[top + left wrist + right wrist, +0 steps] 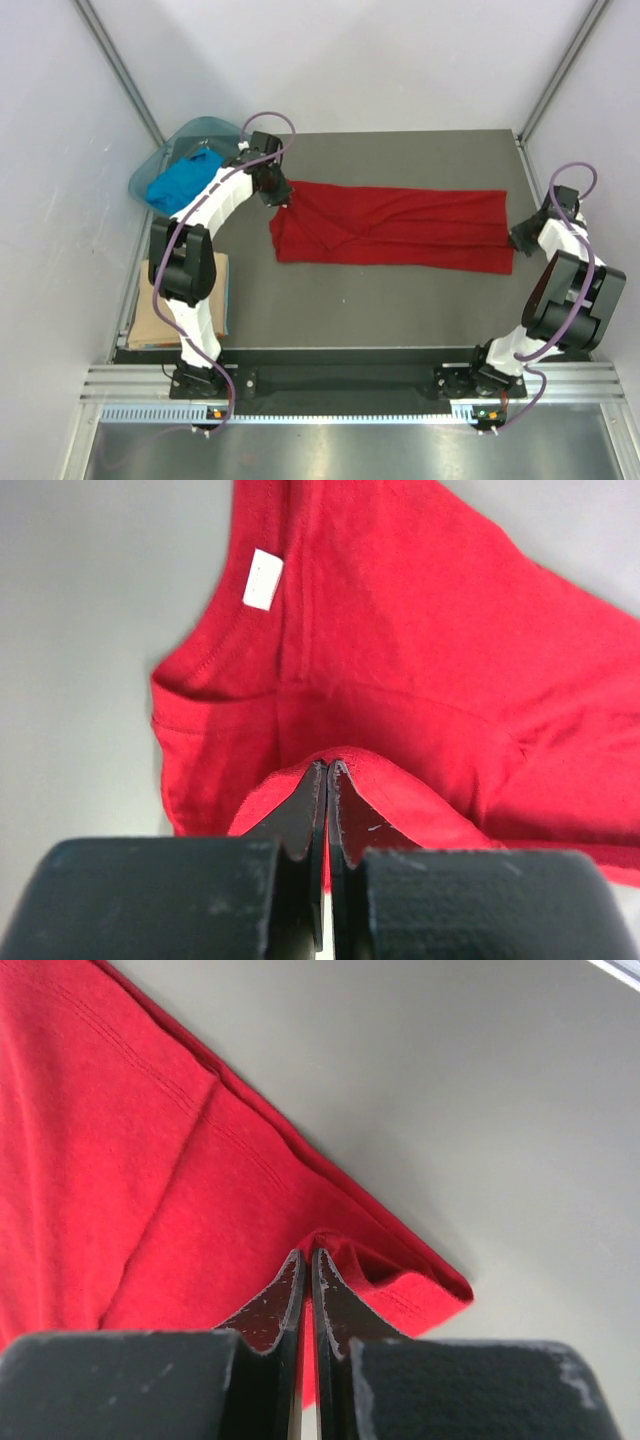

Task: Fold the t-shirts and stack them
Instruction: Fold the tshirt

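Grey worktop (pixel 400 300). Left hand (pixel 327 772) pinched closed on the red t-shirt (pixel 400 228) near its collar, right hand (pixel 305 1257) closed partway along the hem, cloth stretched flat between them. Lifting both evenly should keep the fold straight.

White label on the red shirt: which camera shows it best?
Left wrist view: the label is close, sharp. From above it's too small to see; the right wrist shows only the red shirt's far corner.
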Controlling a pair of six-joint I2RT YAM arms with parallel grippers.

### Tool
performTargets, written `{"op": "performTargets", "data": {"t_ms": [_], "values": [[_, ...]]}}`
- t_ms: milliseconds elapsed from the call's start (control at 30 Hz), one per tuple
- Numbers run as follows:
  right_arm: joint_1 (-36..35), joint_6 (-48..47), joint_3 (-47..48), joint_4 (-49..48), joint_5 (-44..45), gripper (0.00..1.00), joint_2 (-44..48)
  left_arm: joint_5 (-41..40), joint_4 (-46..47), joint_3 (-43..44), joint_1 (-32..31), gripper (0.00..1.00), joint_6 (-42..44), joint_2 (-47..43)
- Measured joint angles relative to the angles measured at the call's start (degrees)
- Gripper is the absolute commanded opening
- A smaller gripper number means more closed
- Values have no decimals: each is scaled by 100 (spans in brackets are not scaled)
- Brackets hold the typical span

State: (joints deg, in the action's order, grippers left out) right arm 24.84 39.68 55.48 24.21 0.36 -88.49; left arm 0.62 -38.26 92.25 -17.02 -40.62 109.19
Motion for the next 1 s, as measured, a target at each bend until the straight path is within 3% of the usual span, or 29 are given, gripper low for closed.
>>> {"op": "performTargets", "data": {"t_ms": [667,1000], "values": [[-271,146,730,-101,26,0,-1012,-280,-236,588,136,0,133,822],[-273,173,807,-111,66,0,-1060,-157,-179,719,223,0,136,951]]}}
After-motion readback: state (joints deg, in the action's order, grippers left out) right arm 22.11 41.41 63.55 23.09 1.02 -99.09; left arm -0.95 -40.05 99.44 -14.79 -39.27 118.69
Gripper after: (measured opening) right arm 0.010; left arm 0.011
